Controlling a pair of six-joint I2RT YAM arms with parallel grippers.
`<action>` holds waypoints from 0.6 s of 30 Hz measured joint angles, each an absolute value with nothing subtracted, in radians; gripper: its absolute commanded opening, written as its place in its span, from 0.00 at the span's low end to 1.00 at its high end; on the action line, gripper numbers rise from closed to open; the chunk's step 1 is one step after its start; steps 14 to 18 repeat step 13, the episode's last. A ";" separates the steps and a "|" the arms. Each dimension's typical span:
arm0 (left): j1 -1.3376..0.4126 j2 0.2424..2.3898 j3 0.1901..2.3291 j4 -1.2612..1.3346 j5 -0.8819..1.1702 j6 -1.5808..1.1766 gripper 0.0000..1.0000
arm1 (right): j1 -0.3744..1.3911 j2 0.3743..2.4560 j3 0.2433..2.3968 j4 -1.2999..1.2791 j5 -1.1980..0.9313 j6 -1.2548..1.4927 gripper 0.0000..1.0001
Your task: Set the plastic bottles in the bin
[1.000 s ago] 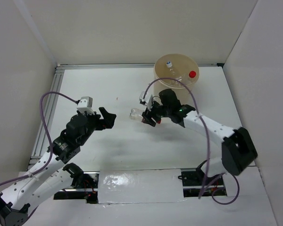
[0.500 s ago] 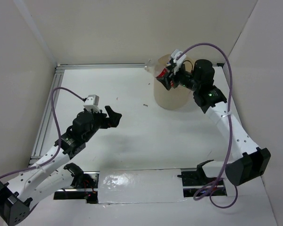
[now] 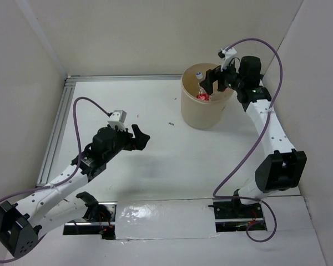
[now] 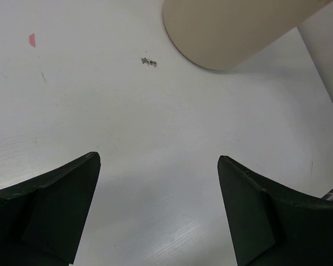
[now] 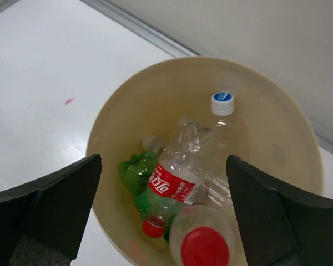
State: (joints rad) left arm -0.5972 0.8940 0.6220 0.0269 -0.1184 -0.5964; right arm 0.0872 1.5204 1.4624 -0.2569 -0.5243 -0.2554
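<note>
Tan round bin, far right, holds clear bottles w/ red caps/labels, plus one crumpled green. Right hand above it, fingers apart, empty; left hand also apart.

The only lettering I can find is white script on the red label of a clear bottle lying in the bin, too small to read for certain, and a small dark mark on the bench is illegible.
</note>
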 measured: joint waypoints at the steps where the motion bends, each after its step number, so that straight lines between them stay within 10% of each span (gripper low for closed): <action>1: -0.599 0.899 0.626 0.028 -0.112 -0.592 1.00 | 0.082 1.517 1.481 -0.268 -0.524 -0.245 1.00; 18: -0.606 1.003 0.728 0.040 -0.057 -0.539 1.00 | 0.033 1.128 1.369 -0.373 -0.284 -0.124 1.00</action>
